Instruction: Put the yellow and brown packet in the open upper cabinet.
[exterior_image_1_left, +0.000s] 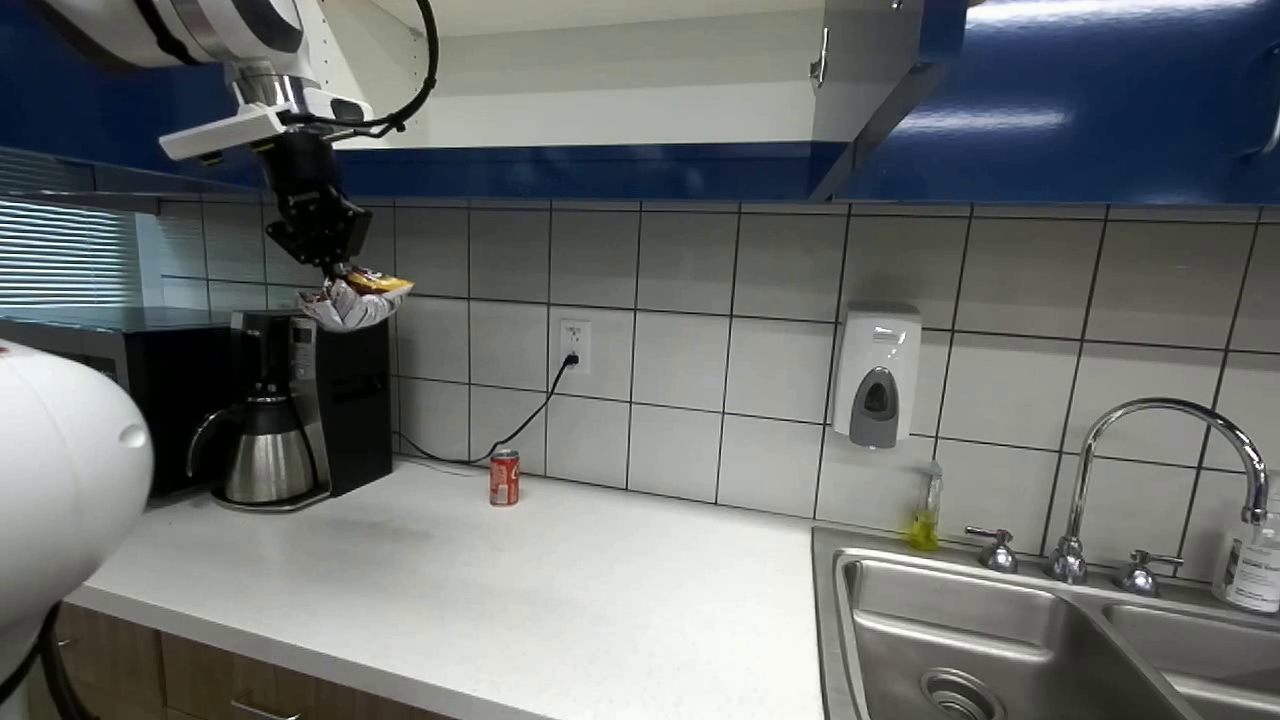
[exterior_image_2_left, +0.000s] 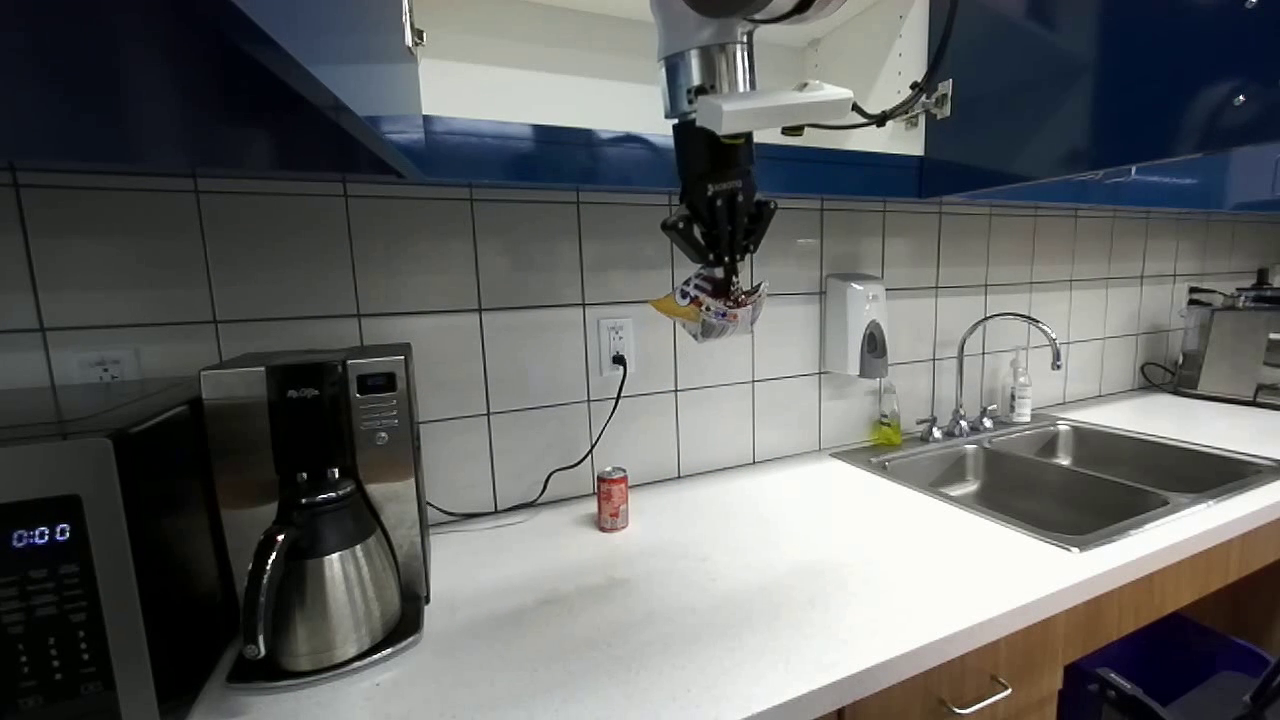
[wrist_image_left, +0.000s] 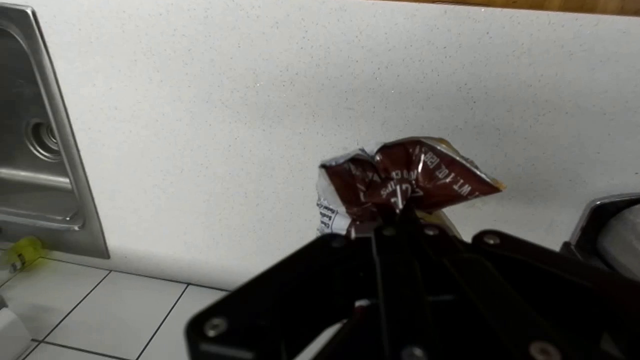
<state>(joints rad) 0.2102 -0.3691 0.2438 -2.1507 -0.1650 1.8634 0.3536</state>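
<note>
The yellow and brown packet is crinkled and pinched in my gripper (exterior_image_1_left: 337, 268). In both exterior views the packet (exterior_image_1_left: 355, 305) (exterior_image_2_left: 690, 303) hangs at the fingertips, well above the white counter. My gripper (exterior_image_2_left: 731, 272) points down and sits just below the level of the cabinet's bottom edge. In the wrist view the gripper (wrist_image_left: 402, 217) is shut on the packet (wrist_image_left: 425, 175), whose brown side and white back show; the fingers hide part of it. The open upper cabinet (exterior_image_1_left: 620, 105) (exterior_image_2_left: 540, 75) shows a pale interior above, behind the arm. Its upper part is out of frame.
Open blue cabinet doors (exterior_image_1_left: 890, 90) (exterior_image_2_left: 320, 60) stand out at the cabinet's sides. A red can (exterior_image_1_left: 504, 477) stands on the counter (exterior_image_2_left: 640, 620). A coffee maker (exterior_image_2_left: 390, 480) and microwave (exterior_image_2_left: 100, 560) are at one end, a sink (exterior_image_1_left: 840, 600) and soap dispenser (exterior_image_1_left: 880, 375) towards the other.
</note>
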